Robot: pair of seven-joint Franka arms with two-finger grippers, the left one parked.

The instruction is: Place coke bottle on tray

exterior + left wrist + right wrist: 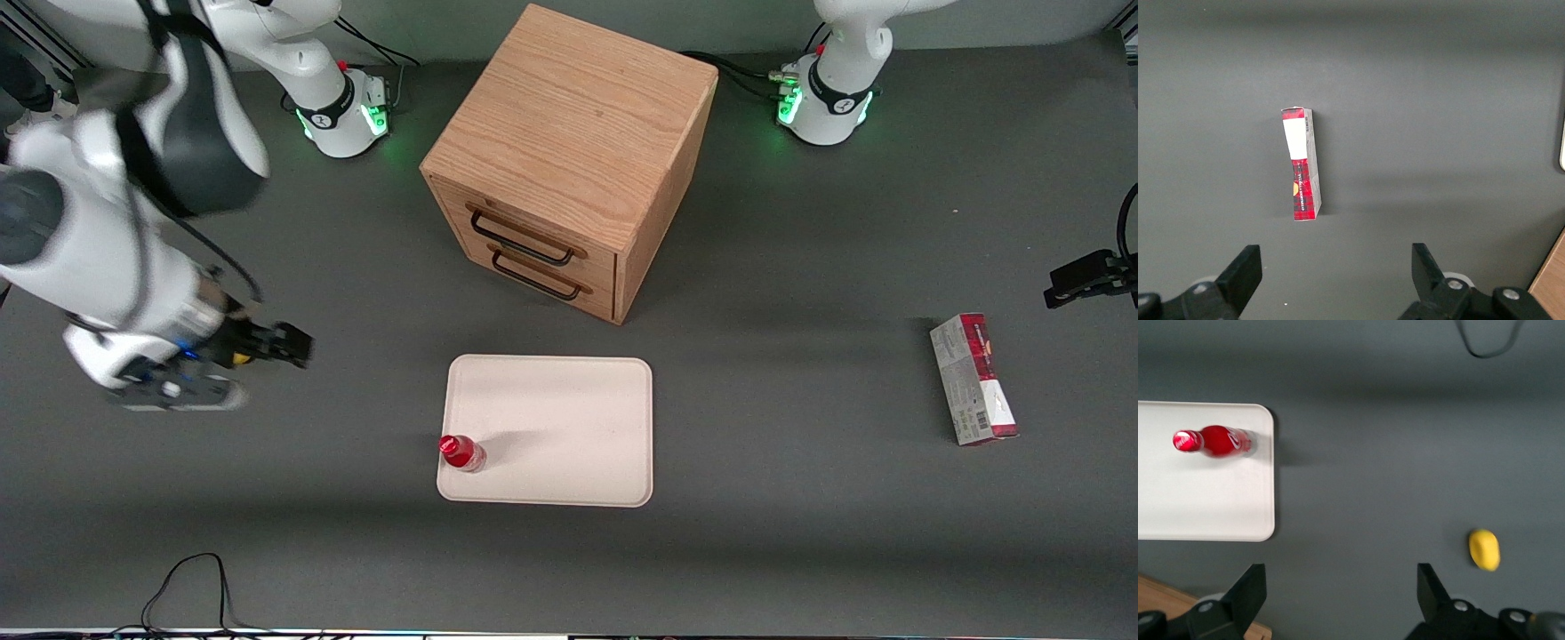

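Observation:
The coke bottle (461,452), small and red with a red cap, stands upright on the tray (569,418), at the corner nearest the front camera on the working arm's side. It also shows in the right wrist view (1217,441), on the tray (1198,500). My right gripper (289,345) is open and empty, raised above the bare table toward the working arm's end, well apart from the tray. In the right wrist view its fingers (1248,593) stand wide apart over grey table, the gripper (1341,600) holding nothing.
A wooden drawer cabinet (569,160) stands farther from the front camera than the tray. A red-and-grey carton (973,380) lies toward the parked arm's end, also in the left wrist view (1301,163). A small yellow object (1485,549) lies on the table near my gripper.

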